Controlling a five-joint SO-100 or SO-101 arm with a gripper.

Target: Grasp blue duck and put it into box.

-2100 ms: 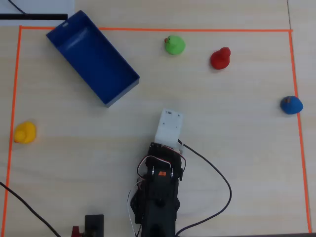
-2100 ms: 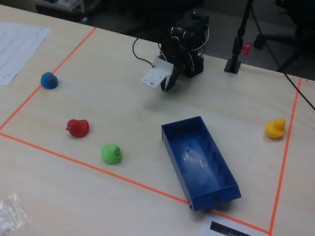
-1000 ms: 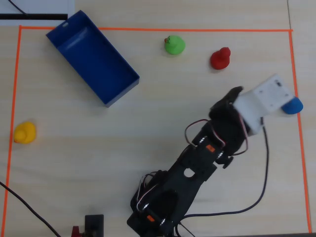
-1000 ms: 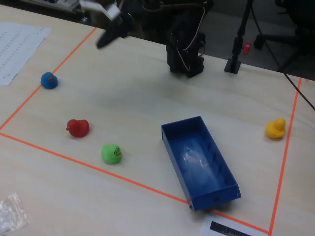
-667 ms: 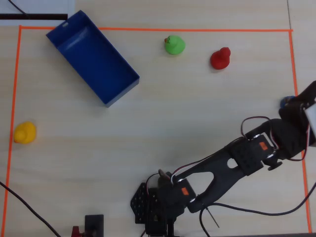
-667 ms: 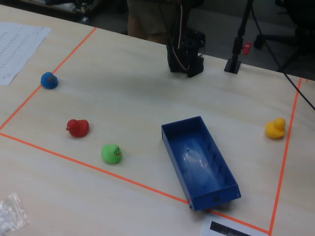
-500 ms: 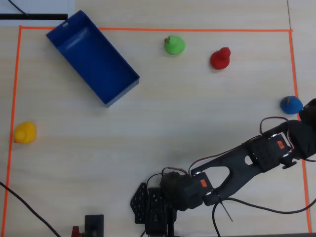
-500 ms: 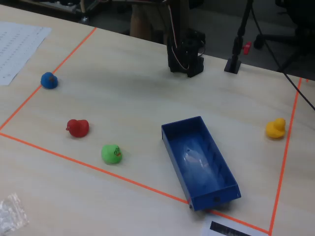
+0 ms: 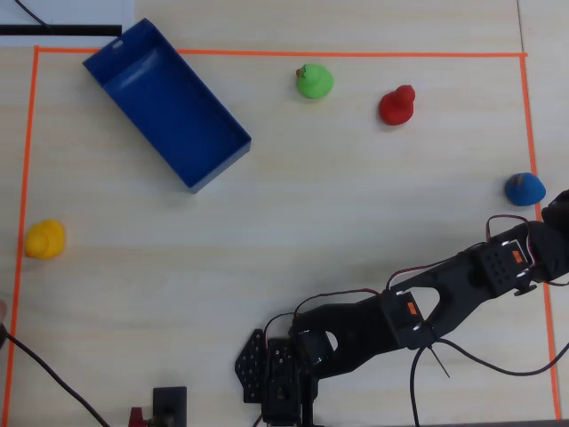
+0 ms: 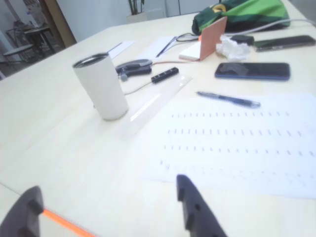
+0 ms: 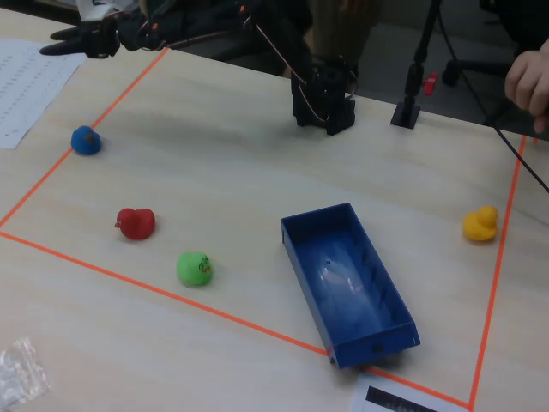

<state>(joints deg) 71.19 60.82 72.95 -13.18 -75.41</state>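
Blue rounded duck (image 9: 524, 189) sits apart from the low-walled rectangular box (image 9: 165, 104).

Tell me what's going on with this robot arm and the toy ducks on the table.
A black robot arm is reaching toward the small blue toy duck, which sits on the orange tape line, untouched. Its claw is open and empty, out past the tape. The large blue rectangular box is empty. The green duck, red duck and yellow duck sit apart on the table.
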